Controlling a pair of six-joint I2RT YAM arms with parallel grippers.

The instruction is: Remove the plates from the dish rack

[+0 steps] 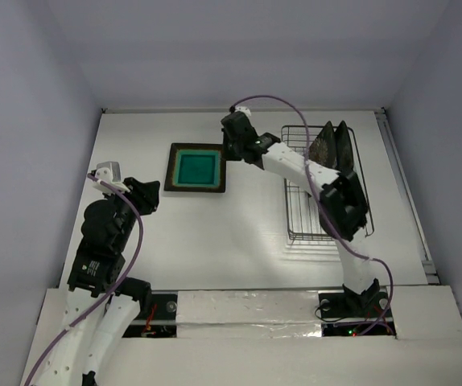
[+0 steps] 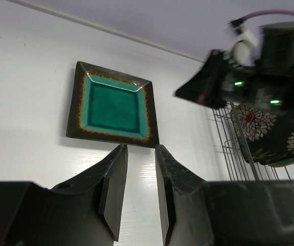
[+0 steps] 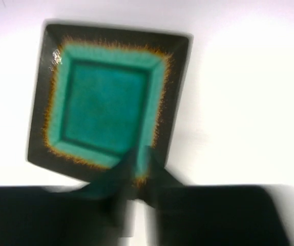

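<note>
- Carrying it all, the white counter (image 1: 239, 233) has the rack at its 3 o'clock side and one plate lying out near the middle.
- The dish rack (image 1: 305, 211) holds two black flowered plates (image 1: 332, 146). They stand on edge, side by side, at its 12 o'clock end. The part of its wire floor that shows is bare.
- The teal plate (image 1: 195, 167) lies flat on the counter, well apart from the rack, at about 9 o'clock of it.
- The right gripper (image 3: 137, 170) hangs over that plate's 2 o'clock corner and seems clear of it. Its own view is too blurred to tell how far the jaws stand apart.
- The left gripper (image 2: 141, 148) hovers at the teal plate's 8 o'clock, apart from it, jaws a narrow slot apart and holding nothing.
- The step in hand looks to be fetching a flowered plate. To do it well:
  - rise clear of the teal rim before swinging toward 3 o'clock;
  - spread the jaws wide;
  - come down on the top edge of the plate on the 9 o'clock side;
  - draw it straight up along the prongs, so it neither snags nor tips its neighbour.
</note>
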